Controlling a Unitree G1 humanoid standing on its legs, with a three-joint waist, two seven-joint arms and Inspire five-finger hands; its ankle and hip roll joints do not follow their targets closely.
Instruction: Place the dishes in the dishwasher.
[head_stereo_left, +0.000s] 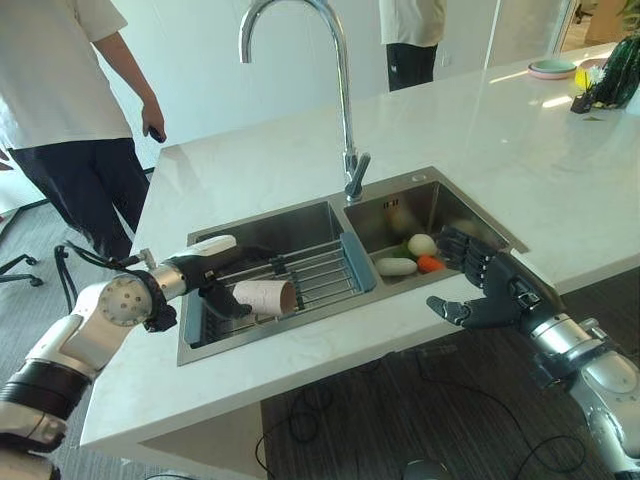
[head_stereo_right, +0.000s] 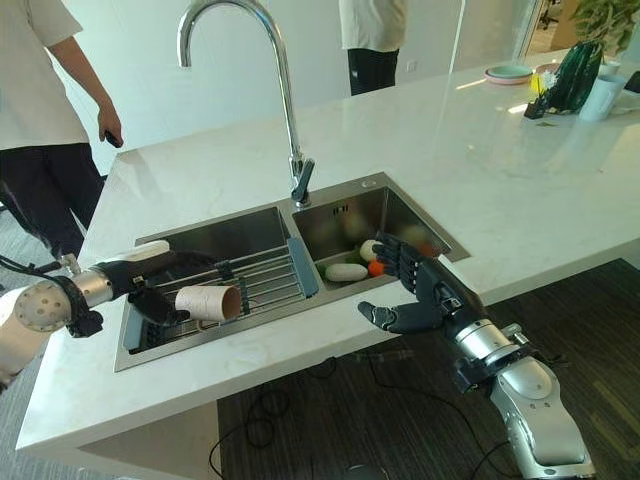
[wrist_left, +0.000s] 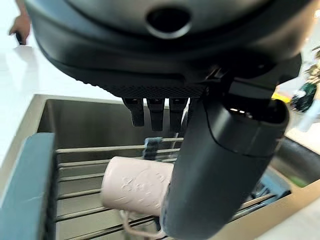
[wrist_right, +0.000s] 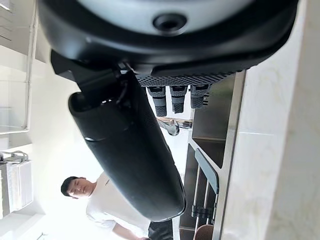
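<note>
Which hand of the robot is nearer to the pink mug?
Left. The left hand is right beside the pink mug on the sink rack; the right hand hovers by the other basin.

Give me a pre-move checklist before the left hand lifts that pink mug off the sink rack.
1. Left hand at the pink mug: ok, it is right beside it.
2. Fingers closed round the mug: not yet; the thumb overlaps it in the left wrist view.
3. Mug's pose: ok, lying on its side on the rack.
4. Right hand out of the way: ok, open at the right basin.
5. Faucet clearance: ok, behind the mug.
6. Person nearby: not ok, standing near the counter's left end.
</note>
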